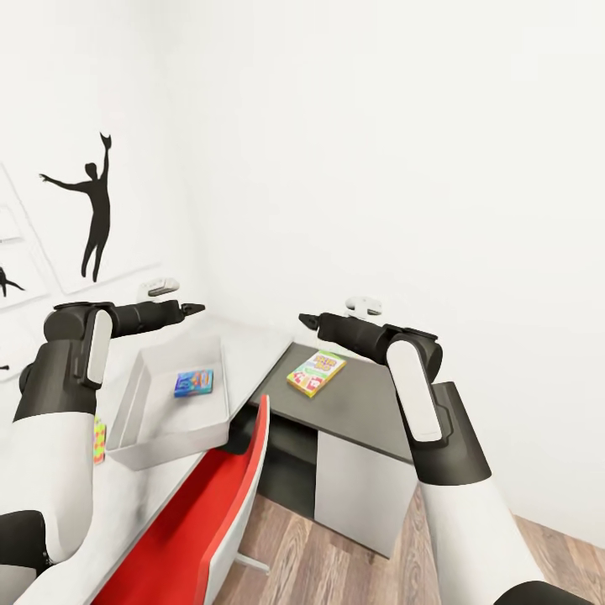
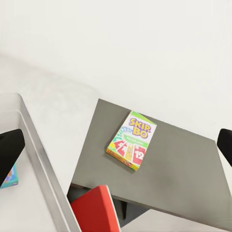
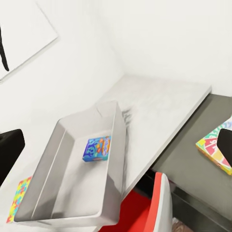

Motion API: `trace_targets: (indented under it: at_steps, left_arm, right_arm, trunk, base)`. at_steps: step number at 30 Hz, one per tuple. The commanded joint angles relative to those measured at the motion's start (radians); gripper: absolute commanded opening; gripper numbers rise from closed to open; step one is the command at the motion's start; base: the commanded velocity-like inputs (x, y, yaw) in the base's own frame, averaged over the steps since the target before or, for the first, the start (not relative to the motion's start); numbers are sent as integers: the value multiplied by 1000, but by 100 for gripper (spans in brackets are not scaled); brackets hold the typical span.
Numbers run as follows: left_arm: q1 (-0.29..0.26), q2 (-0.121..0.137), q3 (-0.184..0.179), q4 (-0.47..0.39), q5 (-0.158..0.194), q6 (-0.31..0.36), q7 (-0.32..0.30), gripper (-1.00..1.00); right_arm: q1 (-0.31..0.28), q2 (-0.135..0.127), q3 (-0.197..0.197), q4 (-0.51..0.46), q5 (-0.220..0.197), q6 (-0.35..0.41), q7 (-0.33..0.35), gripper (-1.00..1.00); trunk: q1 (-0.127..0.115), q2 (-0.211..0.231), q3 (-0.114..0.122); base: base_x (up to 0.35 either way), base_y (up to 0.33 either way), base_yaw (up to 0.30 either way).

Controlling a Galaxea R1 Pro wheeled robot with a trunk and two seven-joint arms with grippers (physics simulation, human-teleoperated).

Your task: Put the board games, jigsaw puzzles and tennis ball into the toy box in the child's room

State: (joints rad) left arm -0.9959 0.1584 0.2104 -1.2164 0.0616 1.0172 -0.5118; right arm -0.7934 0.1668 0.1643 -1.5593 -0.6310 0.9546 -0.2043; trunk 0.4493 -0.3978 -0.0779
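Note:
The light grey toy box [image 1: 139, 395] stands on the pale table [image 1: 256, 340] with a blue board game [image 1: 194, 383] lying flat inside it. A yellow-green board game [image 1: 317, 372] lies on the lower dark cabinet top [image 1: 370, 412]. One jigsaw puzzle [image 1: 99, 439] peeks out left of the box. My left gripper [image 1: 197, 309] hovers above the box's far end, and my right gripper [image 1: 304, 318] hovers above the cabinet top near the yellow-green game. Both are open and empty. The tennis ball and the bed are out of view.
A red chair [image 1: 210, 512] stands tucked against the table's front edge, below the toy box. White walls close the corner behind the table, with a black silhouette poster [image 1: 92, 206] on the left. Wood-plank floor [image 1: 336, 571] lies to the right of the chair.

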Motion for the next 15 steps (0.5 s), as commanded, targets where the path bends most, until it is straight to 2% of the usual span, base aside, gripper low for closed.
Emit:
trace_targets:
  at_steps: [1,6,10,15]
  left_arm:
    - [-1,0,1,0,6,7,1,100]
    - [0,0,0,-1,6,7,1,100]
    - [2,0,0,-1,6,7,1,100]
    - [17,0,0,-3,7,2,1,100]
  right_arm:
    - [-1,0,0,-1,-10,3,-10,100]
    - [-1,0,0,-1,-10,4,-10,100]
    - [-1,-2,0,-1,-11,4,-11,100]
    - [0,-3,-1,0,-13,4,-11,100]
  trunk:
    - [1,-2,-1]
    - [1,-2,4]
    - [1,-2,6]
    - [1,-2,6]
  base:
    - [0,0,0]
    - [-15,0,0]
    - [-168,0,-2]
    - [-148,0,-156]
